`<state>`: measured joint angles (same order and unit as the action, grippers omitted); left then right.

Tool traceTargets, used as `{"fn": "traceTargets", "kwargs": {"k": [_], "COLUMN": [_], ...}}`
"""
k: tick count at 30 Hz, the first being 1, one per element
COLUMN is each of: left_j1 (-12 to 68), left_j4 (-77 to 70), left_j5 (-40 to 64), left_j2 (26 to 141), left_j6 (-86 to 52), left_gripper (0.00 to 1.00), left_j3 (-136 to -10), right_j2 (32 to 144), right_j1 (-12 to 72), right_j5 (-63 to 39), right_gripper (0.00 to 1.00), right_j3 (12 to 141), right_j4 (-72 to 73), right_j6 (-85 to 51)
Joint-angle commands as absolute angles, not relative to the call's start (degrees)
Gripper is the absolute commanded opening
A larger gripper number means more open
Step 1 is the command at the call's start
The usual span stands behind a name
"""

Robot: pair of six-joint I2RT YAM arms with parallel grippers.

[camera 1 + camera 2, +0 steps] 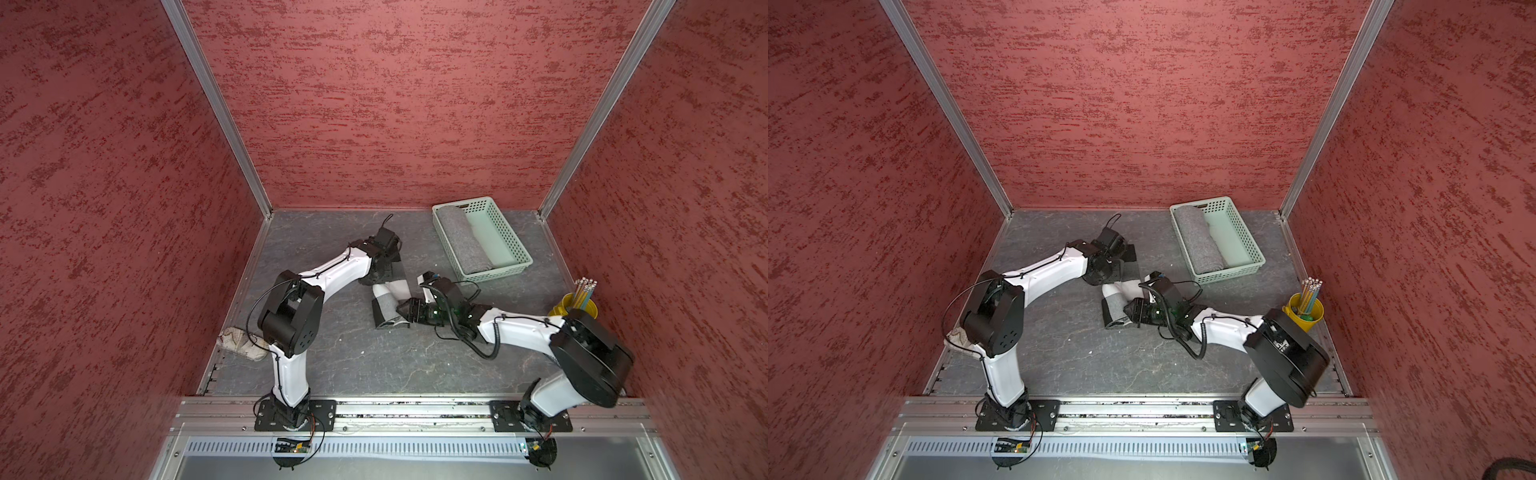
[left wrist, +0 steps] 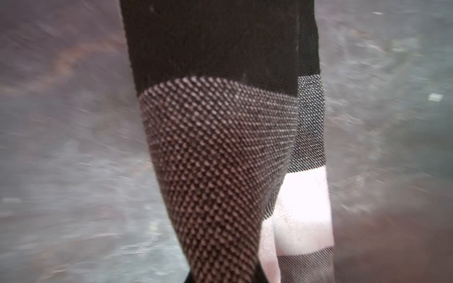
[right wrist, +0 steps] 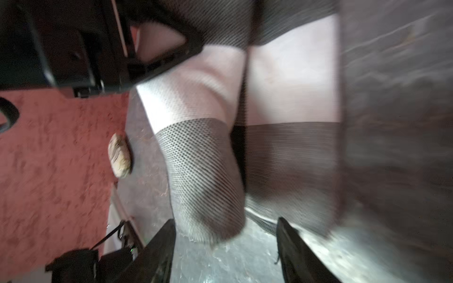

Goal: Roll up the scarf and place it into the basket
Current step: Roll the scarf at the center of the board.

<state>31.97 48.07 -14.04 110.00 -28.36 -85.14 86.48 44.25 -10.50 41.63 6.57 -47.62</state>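
right wrist — right tool (image 3: 225, 219) spread, scarf (image 3: 203, 171) ahead

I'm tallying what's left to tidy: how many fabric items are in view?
3: a grey roll inside the basket, the striped scarf in the middle of the table, and a beige crumpled cloth at its edge by the left wall. More may be hidden.

Left hand (image 1: 384, 269) grip hidden beneath own wrist; scarf (image 2: 220, 159) ends cropped; table (image 2: 54, 152) blurred.
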Motion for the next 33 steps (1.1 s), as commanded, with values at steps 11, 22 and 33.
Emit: {"fn": "traceTargets", "kwargs": {"k": [11, 22, 33], "left_j1": [37.3, 39.1, 30.3], "left_j4": [74.6, 69.0, 40.5], "left_j5": [-37.4, -26.2, -2.4], "left_j2": [139.0, 135.4, 109.7], "left_j6": [-21.3, -21.7, -27.3], "left_gripper": [0.13, 0.9, 0.99], "left_j3": [-115.7, -117.9, -89.8], "right_j2": [78.9, 77.8, 80.9], "right_j1": [40.8, 40.5, 41.8], "right_j5": [11.1, 14.1, 15.3], "right_gripper": [0.72, 0.73, 0.73], "right_j3": [43.6, 43.9, 50.7], "right_j4": [-12.2, -12.4, -11.4], "right_j6": [-46.1, -42.6, -39.5]}}
